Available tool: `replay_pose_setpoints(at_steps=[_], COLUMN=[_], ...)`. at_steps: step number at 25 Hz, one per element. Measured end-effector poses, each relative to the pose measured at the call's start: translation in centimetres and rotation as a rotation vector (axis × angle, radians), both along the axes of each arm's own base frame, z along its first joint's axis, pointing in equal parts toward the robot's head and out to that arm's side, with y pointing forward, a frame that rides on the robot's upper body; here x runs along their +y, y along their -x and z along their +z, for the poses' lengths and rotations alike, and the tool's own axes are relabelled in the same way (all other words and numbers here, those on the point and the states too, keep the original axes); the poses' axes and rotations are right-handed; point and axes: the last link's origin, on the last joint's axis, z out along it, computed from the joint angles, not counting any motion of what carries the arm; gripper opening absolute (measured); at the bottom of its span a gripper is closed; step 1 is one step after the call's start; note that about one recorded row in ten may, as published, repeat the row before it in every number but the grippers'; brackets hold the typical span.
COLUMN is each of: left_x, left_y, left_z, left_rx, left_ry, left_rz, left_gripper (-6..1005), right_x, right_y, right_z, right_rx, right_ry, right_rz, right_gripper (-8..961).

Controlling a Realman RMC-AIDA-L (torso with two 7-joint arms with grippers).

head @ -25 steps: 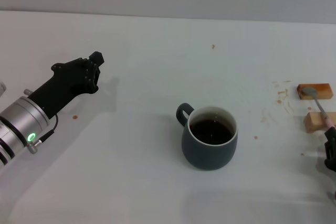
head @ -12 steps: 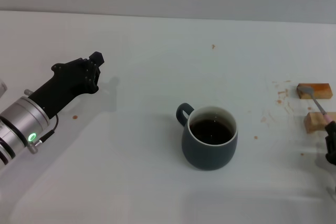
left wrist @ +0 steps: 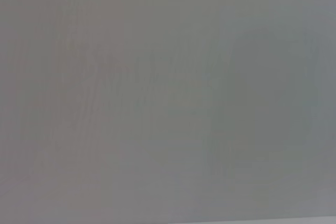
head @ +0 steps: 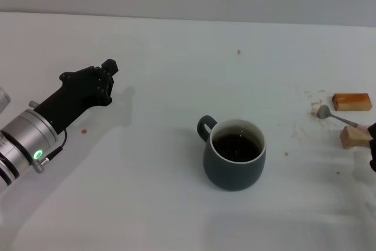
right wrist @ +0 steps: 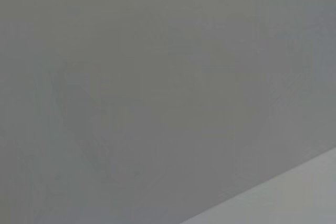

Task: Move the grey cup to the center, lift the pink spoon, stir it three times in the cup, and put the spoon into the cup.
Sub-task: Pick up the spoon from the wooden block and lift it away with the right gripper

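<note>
The grey cup (head: 235, 156) stands upright near the table's middle, holding dark brown liquid, with its loop handle toward the left. The pink spoon (head: 338, 118) is at the far right: its metal bowl hangs left of the two wooden blocks, and its pink handle runs to the frame's edge. My right gripper (head: 372, 158) shows only as a dark sliver at that edge, holding the handle end. My left gripper (head: 108, 66) hovers over the table far left of the cup, holding nothing. Both wrist views show only blank grey.
Two small wooden blocks lie at the far right, one farther back (head: 351, 101) and one nearer (head: 353, 137), under the spoon's neck. Small brown spots (head: 315, 108) mark the white table near them.
The spoon's bowl has swung left off the far block, and the spoon now lies more crosswise. The right gripper has shifted slightly toward the edge. The cup and left arm stayed put.
</note>
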Motion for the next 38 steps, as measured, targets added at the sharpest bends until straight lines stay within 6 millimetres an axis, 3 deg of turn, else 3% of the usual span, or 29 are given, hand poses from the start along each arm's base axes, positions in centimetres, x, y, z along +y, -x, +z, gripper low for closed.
replay_pose_setpoints(at_steps=[16,24,32,38], left_x=[0.0,0.0,-0.1,-0.2], left_y=[-0.1,-0.1,0.1,0.1], left_z=[-0.2,-0.1,-0.1,-0.1], left_rx=[0.001,0.0,-0.005,-0.009], left_ry=[0.001,-0.002,-0.008,-0.011], left_rz=[0.001,0.001,0.012,0.011], left_gripper=[57,59,60,61], right_x=[0.9,2.4,4.2,6.3], right_y=[0.5,0.5,0.3,1.2], right_z=[0.7,2.5,7.0,12.3], right_rx=[0.047,0.107,0.137,0.123], right_ry=[-0.003,0.073,0.125,0.204], right_rz=[0.057,0.176,0.304,0.4], right_gripper=[87,92,96,99])
